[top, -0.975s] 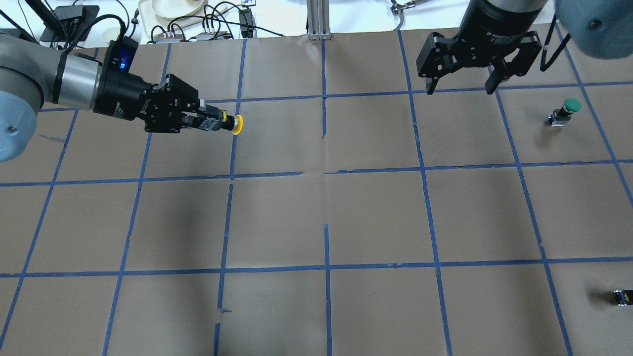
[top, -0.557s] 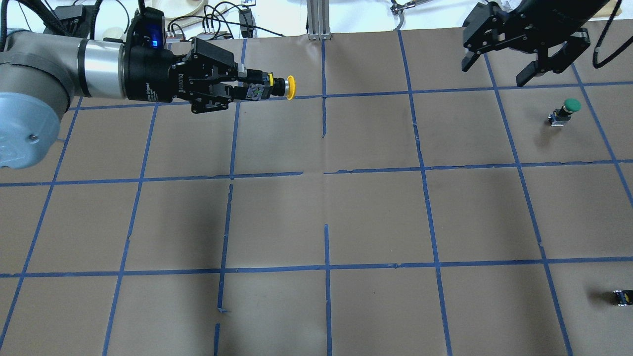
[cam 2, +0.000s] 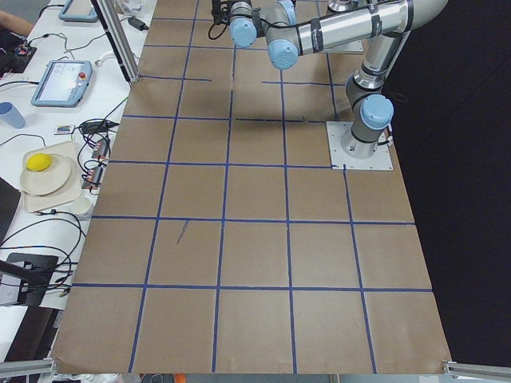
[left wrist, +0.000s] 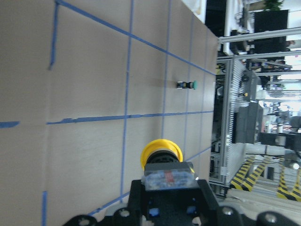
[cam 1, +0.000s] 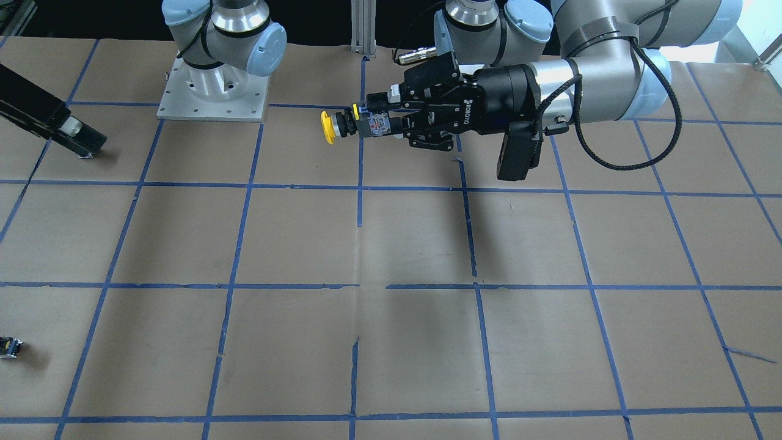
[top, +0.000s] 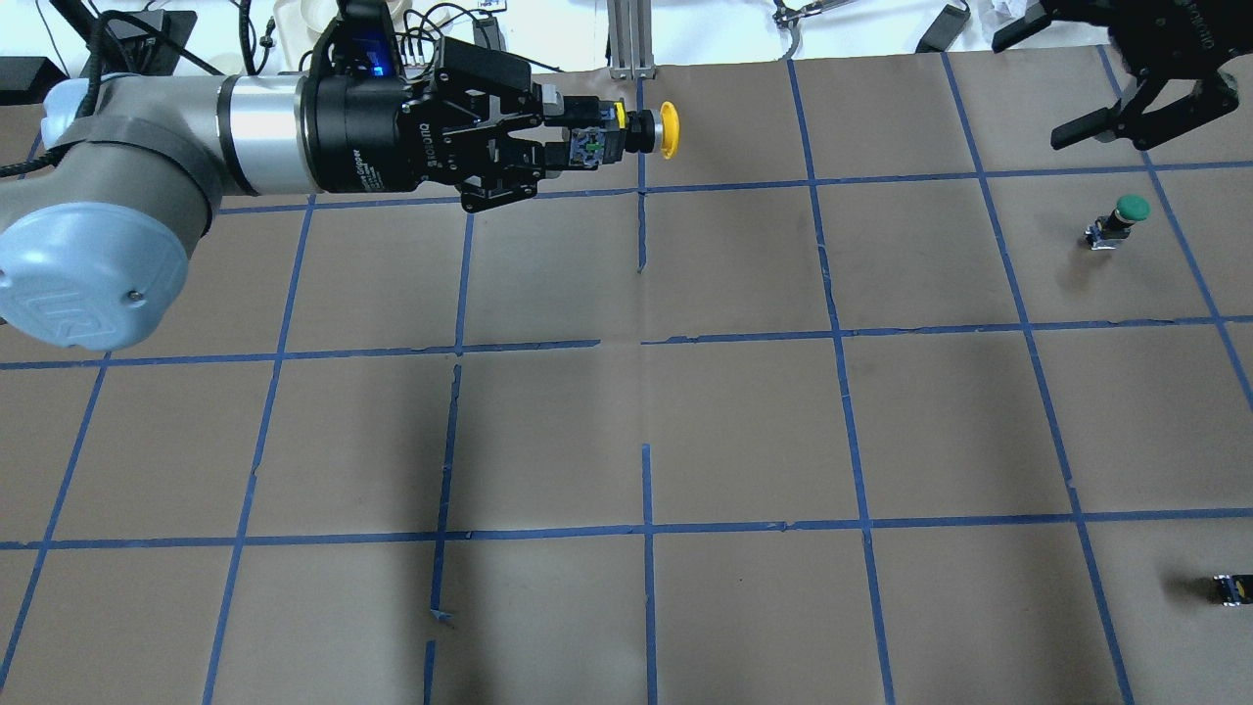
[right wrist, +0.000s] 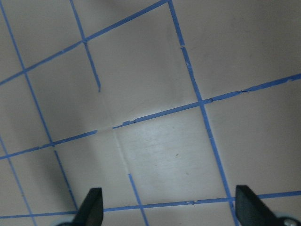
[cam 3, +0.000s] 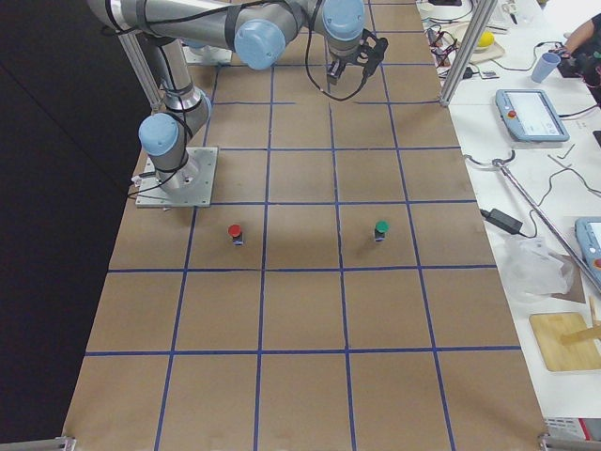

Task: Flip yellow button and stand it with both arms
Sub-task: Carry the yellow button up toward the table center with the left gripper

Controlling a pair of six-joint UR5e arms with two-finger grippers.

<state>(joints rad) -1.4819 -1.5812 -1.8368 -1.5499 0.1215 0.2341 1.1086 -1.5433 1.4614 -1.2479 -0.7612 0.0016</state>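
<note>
The yellow button (top: 631, 130) is off the table (top: 744, 421), held lying sideways in the air near the far middle of the grid, with its cap pointing toward your right arm's side. The left gripper (top: 576, 137) has its fingers closed on the grey-black block at the back end, so the collar and cap stick out free in front of them. The right gripper (top: 1140, 108) hangs well apart at the far right corner, with its fingers spread wide and nothing between them. This looks like the hand-over step. Bring your right gripper across level with the button and line its fingers up on the black collar just behind the cap, not on the block the left fingers cover. Keep the left grip firm until the right fingers have fully closed, because the piece is small and a glancing touch could twist it loose. Take it so the flat end of the block stays clear, and then you can turn it cap-up and set it down the way the green button (top: 1124, 217) stands on the right.
</note>
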